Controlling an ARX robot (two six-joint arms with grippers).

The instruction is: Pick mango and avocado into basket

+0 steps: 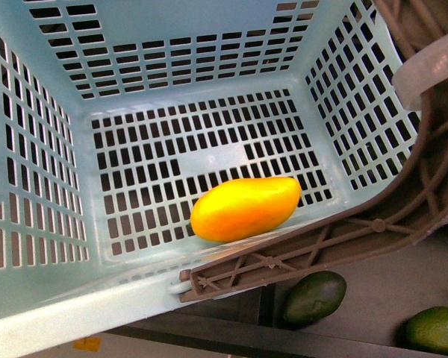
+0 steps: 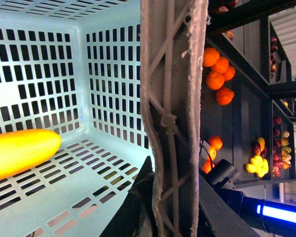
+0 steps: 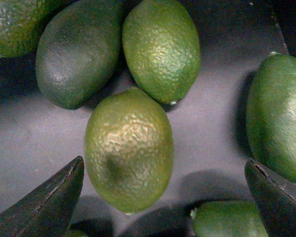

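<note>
Teal basket (image 1: 45, 313) is steadied by the left gripper (image 2: 175, 205), clamped on its brown handle (image 2: 170, 98), probably to keep it handy; the mango (image 1: 246, 207) already lies on its slotted floor. Only the right wrist view shows the right gripper (image 3: 164, 165) spread wide over a paler fruit (image 3: 128, 148), the dark avocado (image 3: 76, 54) just beside.

Yellow-orange mango (image 1: 245, 208) lying on teal basket (image 1: 60, 313) floor, dark green avocado (image 1: 315, 297) outside beside it
</note>
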